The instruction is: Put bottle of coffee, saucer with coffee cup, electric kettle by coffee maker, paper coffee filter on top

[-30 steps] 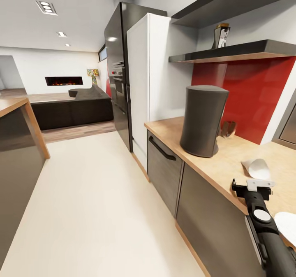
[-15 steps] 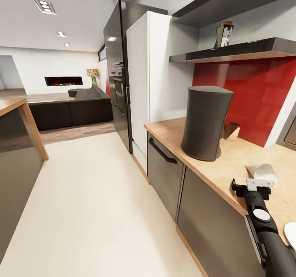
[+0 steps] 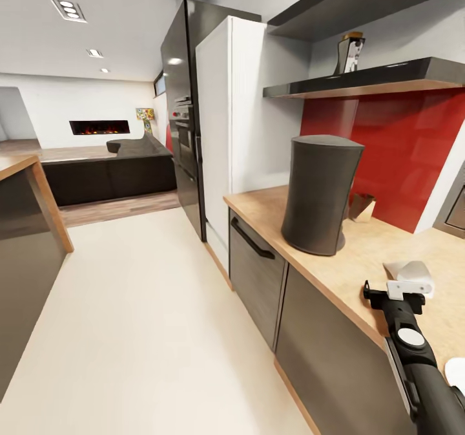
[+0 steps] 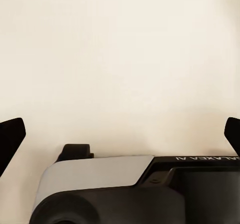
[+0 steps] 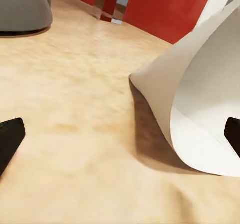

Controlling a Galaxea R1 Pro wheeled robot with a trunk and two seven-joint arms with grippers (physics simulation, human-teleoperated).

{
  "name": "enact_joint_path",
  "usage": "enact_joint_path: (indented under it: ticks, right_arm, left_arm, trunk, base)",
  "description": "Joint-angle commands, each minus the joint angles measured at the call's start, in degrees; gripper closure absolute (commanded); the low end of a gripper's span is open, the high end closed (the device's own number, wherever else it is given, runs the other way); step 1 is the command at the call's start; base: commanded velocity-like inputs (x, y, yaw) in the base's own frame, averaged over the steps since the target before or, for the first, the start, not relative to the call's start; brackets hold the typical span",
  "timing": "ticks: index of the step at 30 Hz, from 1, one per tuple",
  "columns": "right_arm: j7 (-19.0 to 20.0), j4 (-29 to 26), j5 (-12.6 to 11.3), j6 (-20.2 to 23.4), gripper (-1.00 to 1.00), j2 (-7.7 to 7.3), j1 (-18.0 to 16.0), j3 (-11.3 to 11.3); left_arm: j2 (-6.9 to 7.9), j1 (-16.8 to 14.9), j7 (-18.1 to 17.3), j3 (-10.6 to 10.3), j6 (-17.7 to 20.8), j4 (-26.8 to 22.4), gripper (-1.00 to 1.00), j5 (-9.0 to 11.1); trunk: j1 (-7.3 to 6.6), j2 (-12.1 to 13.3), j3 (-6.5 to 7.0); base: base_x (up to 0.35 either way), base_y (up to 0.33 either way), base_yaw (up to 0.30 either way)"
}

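The dark grey coffee maker (image 3: 318, 192) stands on the wooden countertop (image 3: 381, 247); its base also shows in the right wrist view (image 5: 22, 7). A white paper coffee filter (image 3: 411, 269) lies on its side on the counter, just beyond my right gripper (image 3: 397, 291). In the right wrist view the filter (image 5: 200, 109) lies ahead, near one fingertip, and the right gripper (image 5: 120, 139) is open with nothing between its fingers. The bottle of coffee (image 3: 349, 53) stands on the dark wall shelf (image 3: 387, 79). A white saucer's edge (image 3: 456, 374) shows beside my forearm. My left gripper (image 4: 120, 134) is open over the pale floor.
A small shiny object (image 3: 361, 207) stands behind the coffee maker against the red backsplash (image 3: 400, 150). A white cabinet and a black fridge (image 3: 187, 112) stand at the counter's far end. Dark drawers (image 3: 255, 273) run below. An island counter (image 3: 26, 228) flanks the wide floor.
The whole view has shifted a little as the camera moved. The filter now lies closer to my right gripper's tip, and the saucer has slid toward the picture's lower corner.
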Motion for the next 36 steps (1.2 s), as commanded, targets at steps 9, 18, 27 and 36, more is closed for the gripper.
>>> enact_joint_path:
  ticks: [9,18,27,36]
  right_arm:
    - [-0.11,0.76,0.96,0.66,-1.00,-0.03,-0.04,0.01]
    - [-0.11,1.94,0.96,0.61,-1.00,-0.05,-0.26,0.00]
    - [-0.11,2.31,0.95,0.61,-1.00,-0.11,-0.27,-0.01]
    - [-0.11,2.35,0.96,0.60,-1.00,-0.12,-0.29,-0.08]
  left_arm:
    - [0.00,-0.01,-0.03,0.12,-0.14,-0.01,-1.00,-0.01]
    - [0.04,-0.01,-0.03,0.12,-0.16,-0.01,-1.00,-0.04]
    - [0.08,-0.01,-0.03,0.15,-0.17,-0.01,-1.00,-0.03]
    - [0.09,-0.01,-0.03,0.14,-0.16,-0.01,-1.00,-0.07]
  trunk:
    - [0.00,-0.02,-0.06]
    - [0.00,-0.02,-0.06]
    - [0.00,-0.02,-0.06]
    - [0.00,-0.02,-0.06]
  base:
    - [0.004,-0.035,0.000]
    - [0.010,-0.010,0.000]
    - [0.108,0.000,0.000]
    - [0.007,-0.040,0.000]
